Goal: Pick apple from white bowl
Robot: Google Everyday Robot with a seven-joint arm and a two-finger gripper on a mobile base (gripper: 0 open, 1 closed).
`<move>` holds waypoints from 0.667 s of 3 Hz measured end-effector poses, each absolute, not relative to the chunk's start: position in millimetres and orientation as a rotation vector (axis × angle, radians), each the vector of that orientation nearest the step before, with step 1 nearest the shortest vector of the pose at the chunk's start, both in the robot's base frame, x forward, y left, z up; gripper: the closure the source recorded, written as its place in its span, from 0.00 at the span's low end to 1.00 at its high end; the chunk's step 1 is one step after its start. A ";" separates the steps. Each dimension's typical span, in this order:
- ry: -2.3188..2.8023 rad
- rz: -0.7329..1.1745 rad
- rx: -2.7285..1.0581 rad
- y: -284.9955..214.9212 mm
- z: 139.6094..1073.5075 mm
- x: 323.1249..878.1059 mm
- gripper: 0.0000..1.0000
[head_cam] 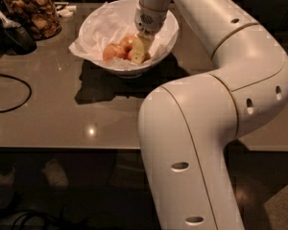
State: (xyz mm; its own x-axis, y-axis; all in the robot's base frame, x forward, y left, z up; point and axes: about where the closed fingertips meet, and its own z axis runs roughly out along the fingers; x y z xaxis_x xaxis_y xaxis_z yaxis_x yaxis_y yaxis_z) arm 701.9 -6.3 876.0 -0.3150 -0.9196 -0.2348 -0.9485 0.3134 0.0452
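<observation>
The white bowl [159, 56], lined with crumpled white paper, stands on the grey table toward the back. My gripper [139, 51] reaches down from above into the bowl's right half, among the fruit. Two orange-pink apples [110, 52] lie just to its left, touching it. A sliver of red-orange apple [147, 57] shows at the gripper's right side. The rest of that apple is hidden behind the gripper, so I cannot tell whether it is held.
A glass jar of brown snacks [33, 13] stands at the back left. A dark appliance [5, 35] sits beside it, and a black cable [9, 92] loops over the table's left. My arm's white body [206, 143] fills the right foreground.
</observation>
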 end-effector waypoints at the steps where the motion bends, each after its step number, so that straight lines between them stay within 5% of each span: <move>1: 2.415 0.273 -1.737 -4.8 869.1 703.0 0.41; 2: 2.425 0.288 -1.738 -4.9 862.4 703.2 0.43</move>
State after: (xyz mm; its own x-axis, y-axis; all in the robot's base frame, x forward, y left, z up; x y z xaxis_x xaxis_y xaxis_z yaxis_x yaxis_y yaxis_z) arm 703.2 -4.9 862.4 -0.3206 -0.9196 -0.2268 -0.9472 0.3126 0.0714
